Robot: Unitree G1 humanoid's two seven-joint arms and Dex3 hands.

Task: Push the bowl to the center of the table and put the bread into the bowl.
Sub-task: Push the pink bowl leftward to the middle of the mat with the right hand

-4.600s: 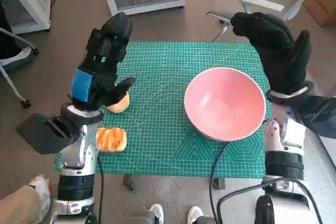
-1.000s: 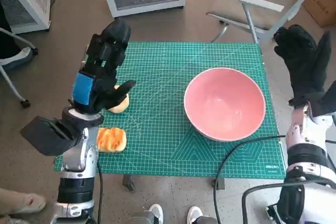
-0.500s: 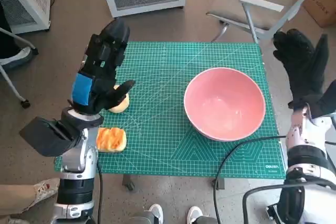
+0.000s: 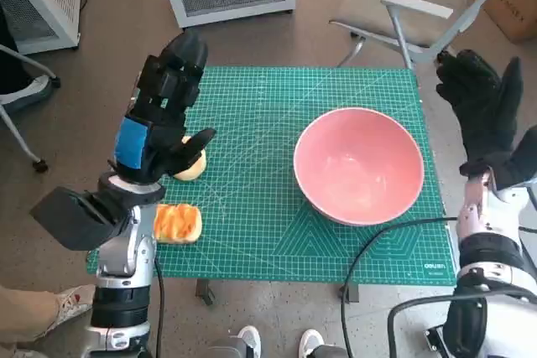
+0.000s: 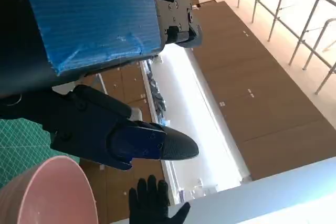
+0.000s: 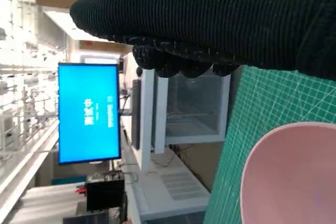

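On the table, the bowl sits toward 3 o'clock. 2 breads lie at 9 o'clock: one behind, the other nearer the front edge.

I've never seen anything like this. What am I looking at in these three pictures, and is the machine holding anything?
This is a humanoid robot standing at a small table covered by a green cutting mat. The wide picture comes from a camera on its head, looking steeply down. The other two come from cameras behind each wrist, so they look tilted and mostly show the room beyond the hands.

The left hand, black with blue tape on its back, is raised over the mat's left side. The right hand, in a black knitted glove, is raised just past the table's right edge. Both are spread and hold nothing.

On the mat sit a pink bowl, empty, towards the right, and two pieces of bread on the left: one partly hidden under the left hand and one near the front edge.
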